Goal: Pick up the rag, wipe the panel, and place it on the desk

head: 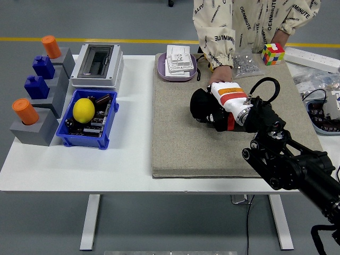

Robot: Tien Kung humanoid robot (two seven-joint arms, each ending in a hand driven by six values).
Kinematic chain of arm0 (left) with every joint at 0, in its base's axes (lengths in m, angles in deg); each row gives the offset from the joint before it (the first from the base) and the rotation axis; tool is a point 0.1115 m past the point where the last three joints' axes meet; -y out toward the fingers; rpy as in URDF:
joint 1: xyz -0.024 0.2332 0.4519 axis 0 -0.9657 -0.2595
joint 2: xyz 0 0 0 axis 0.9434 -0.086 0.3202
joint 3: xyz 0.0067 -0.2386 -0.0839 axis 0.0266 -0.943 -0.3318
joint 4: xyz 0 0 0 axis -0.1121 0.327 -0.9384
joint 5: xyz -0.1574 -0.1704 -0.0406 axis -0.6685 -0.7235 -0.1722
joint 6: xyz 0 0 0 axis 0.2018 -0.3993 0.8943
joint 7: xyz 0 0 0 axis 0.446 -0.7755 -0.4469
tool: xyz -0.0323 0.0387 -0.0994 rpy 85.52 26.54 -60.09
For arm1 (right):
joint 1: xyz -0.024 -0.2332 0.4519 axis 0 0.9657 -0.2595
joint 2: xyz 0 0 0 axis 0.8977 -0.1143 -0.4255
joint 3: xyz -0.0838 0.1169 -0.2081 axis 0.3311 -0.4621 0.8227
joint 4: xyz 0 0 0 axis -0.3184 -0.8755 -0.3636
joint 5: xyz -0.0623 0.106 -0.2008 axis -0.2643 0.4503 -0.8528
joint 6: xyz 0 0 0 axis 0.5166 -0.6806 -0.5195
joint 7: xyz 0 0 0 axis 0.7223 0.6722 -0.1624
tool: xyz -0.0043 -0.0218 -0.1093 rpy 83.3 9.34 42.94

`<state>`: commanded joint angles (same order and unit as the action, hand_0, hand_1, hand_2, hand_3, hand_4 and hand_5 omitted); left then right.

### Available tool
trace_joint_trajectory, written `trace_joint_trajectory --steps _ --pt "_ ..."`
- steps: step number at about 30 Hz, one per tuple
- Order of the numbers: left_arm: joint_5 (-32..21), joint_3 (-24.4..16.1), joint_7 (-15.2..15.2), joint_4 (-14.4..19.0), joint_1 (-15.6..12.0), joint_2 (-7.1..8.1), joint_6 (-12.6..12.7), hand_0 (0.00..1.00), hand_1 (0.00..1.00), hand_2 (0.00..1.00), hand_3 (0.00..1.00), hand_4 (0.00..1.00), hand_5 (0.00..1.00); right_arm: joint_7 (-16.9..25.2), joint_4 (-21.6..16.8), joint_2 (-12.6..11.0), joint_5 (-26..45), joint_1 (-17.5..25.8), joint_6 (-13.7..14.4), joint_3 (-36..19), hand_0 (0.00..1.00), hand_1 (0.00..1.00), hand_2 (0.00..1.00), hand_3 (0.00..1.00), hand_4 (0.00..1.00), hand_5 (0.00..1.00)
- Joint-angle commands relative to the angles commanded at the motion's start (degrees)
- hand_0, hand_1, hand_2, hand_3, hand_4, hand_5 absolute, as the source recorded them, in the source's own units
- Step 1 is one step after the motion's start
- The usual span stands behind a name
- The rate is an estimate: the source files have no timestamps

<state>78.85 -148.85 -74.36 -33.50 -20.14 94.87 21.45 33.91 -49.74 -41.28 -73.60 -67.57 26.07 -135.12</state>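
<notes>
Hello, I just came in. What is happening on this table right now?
The robot's right hand reaches in from the right and lies over a black panel on the beige mat, with a white and orange cover on its wrist. The rag cannot be made out under the hand. A person's hand rests on the mat at the panel's far edge. The left arm is out of view. The blue bin with a lemon stands untouched.
</notes>
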Motion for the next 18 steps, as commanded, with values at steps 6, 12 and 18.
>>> trace_joint_trajectory --steps 6,12,18 --pt "0.04 -0.02 0.01 0.0 0.04 0.07 0.02 0.642 0.691 0.733 0.564 0.594 0.466 0.04 -0.14 0.0 0.3 -0.56 0.0 1.51 0.171 0.338 0.439 0.423 0.969 0.085" --pt "0.12 -0.19 0.07 0.0 -0.04 -0.02 0.05 0.643 0.691 0.732 0.565 0.593 0.466 0.06 0.46 0.0 0.19 0.26 -0.01 0.9 0.169 0.339 0.439 0.423 0.969 0.085" --pt "-0.05 -0.1 -0.07 0.0 0.02 -0.14 0.02 0.642 0.692 0.733 0.565 0.594 0.466 0.03 0.75 0.0 -0.43 1.65 -0.1 -0.45 0.169 0.339 0.439 0.423 0.968 0.084"
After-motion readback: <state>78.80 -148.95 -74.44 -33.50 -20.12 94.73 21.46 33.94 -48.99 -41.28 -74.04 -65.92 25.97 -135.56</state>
